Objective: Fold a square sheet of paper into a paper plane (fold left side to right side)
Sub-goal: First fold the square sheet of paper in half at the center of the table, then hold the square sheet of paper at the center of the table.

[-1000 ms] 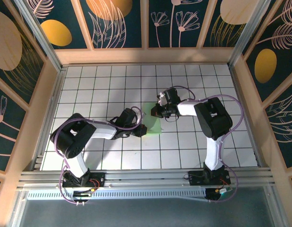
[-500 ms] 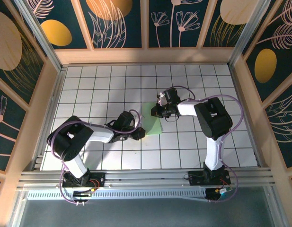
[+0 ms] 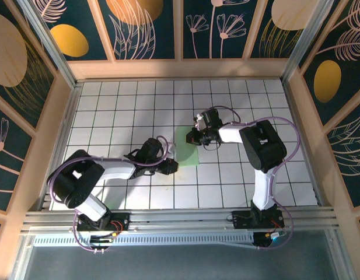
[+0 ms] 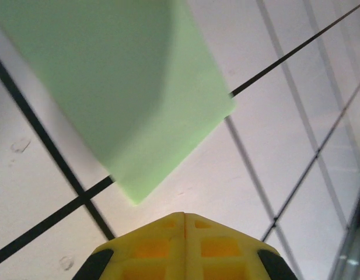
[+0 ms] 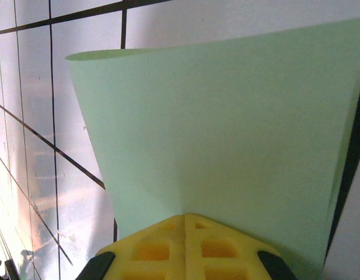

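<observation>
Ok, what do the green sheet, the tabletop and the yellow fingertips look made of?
Green sheet: thin matte paper, probably; it curves softly without gloss.
Tabletop: hard white panel with dark grid lines, faintly reflective; tile or printed board, unclear.
Yellow fingertips: moulded plastic, seemingly, with recessed pockets.

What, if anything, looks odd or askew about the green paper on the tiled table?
The square sheet of paper sits slightly askew to the grid lines, and by the right gripper it bows upward instead of lying flat.
</observation>
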